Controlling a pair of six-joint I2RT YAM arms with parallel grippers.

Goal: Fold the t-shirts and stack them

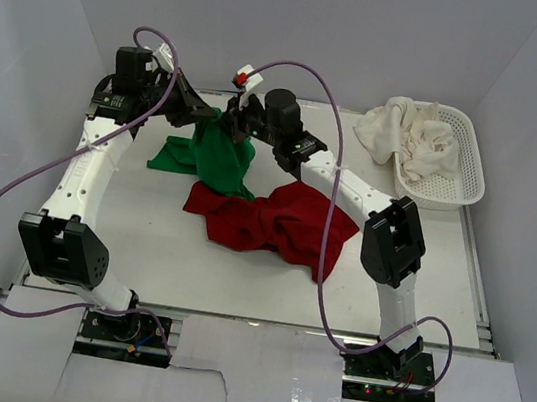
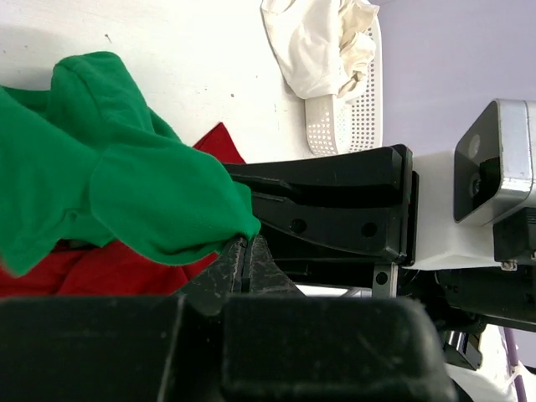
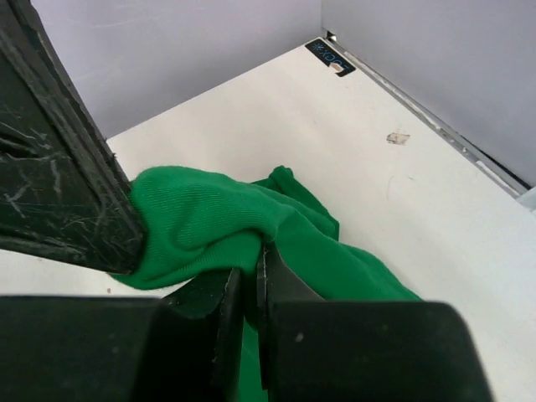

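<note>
Green t-shirt (image 1: 219,158) is bunched up and hanging in a drape, its top pinched up off the desk (image 1: 132,231), well left of the white basket (image 1: 471,176); deep red t-shirt (image 1: 276,220) is a crumpled heap on the desk, also left of the basket but closer to it, touching the green one's hem; left jaws are clamped tight on a green fold; right jaws are pinched on the same shirt just beside them; basket's holding rumpled white cloth (image 1: 414,142).

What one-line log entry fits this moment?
left gripper: shut on bright green cloth t-shirt | right gripper: shut on it | deep red cloth t-shirt: crumpled, unfolded
</note>
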